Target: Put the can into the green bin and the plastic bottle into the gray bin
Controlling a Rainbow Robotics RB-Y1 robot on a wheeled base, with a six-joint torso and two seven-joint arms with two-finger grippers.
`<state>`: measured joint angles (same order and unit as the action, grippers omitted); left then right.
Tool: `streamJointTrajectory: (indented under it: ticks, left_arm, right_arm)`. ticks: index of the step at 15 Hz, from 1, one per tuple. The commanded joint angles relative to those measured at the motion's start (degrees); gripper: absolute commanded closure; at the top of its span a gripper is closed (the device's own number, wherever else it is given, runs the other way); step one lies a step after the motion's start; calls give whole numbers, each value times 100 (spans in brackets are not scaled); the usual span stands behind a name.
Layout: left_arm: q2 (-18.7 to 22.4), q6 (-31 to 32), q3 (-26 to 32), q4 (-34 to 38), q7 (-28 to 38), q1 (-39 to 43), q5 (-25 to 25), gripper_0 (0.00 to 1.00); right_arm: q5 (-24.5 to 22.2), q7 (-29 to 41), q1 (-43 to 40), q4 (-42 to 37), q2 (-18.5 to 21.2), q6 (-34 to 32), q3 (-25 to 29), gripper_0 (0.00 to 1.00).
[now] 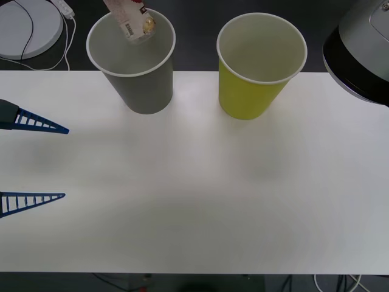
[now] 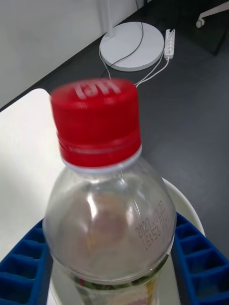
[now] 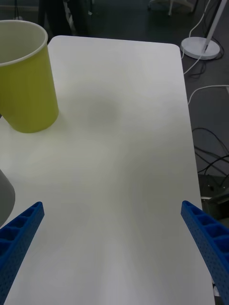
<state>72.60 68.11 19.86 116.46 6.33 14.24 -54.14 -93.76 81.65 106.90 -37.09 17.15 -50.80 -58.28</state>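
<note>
Right gripper (image 2: 112,267) letting go of the plastic bottle (image 2: 107,209), above the gray bin.

I see its blue fingers (image 2: 24,262) opening on both sides of the bottle, red cap (image 2: 97,121) toward the camera, base over the mouth of the gray bin (image 1: 138,85). The green bin (image 1: 255,82) stands beside it. The left gripper (image 1: 64,163) hovers wide apart over the white table (image 1: 200,194).

The plastic bottle (image 1: 132,21) is cut off by the front view's top edge above the gray bin (image 1: 135,64), and its red cap (image 2: 97,122) is blurred in the right wrist view. The bottle hides most of the right pincer (image 2: 112,267); blue fingers (image 2: 200,257) flank it. Beside the gray bin, the left pincer (image 1: 64,162) runs off the picture's edge.
</note>
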Motion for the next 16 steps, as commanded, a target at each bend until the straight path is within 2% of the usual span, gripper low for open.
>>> streamJointTrajectory:
  ticks: [1,13,16]
  left_arm:
    - [0,0,0,0,0,0,0,0]
    - [0,0,0,0,0,0,0,0]
    - [0,0,0,0,0,0,0,0]
  right_arm:
    - [24,-27,-2,18,-1,132,-87,0]
    - [59,-44,-2,18,17,132,-87,0]
    - [68,-123,-134,-273,201,132,-87,0]
